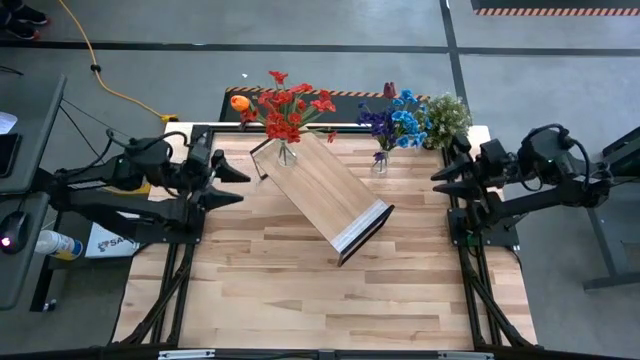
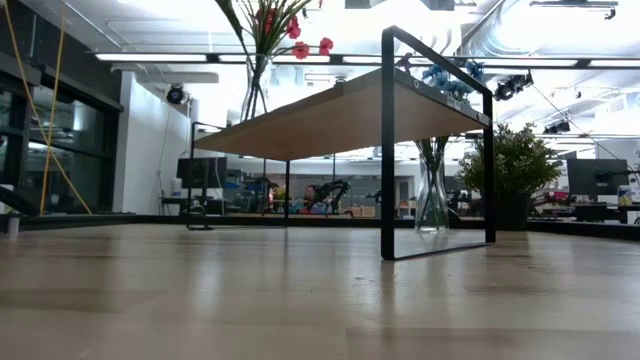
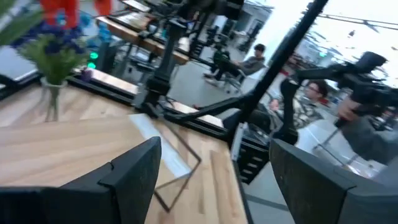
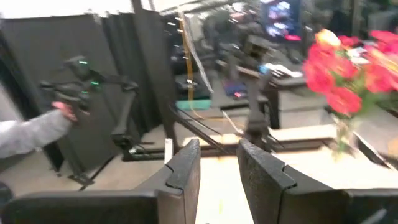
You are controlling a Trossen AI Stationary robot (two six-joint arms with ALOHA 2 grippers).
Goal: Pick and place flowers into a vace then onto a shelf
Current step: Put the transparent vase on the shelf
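Two glass vases [image 1: 287, 152] hold flowers [image 1: 290, 108]; one tops shelf [image 1: 325, 190].

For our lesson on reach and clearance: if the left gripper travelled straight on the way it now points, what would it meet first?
Seen from above, the left gripper, fingers open, points across the table toward the shelf. It would probably pass over the shelf's near long edge without meeting it, close to the vase of red flowers.
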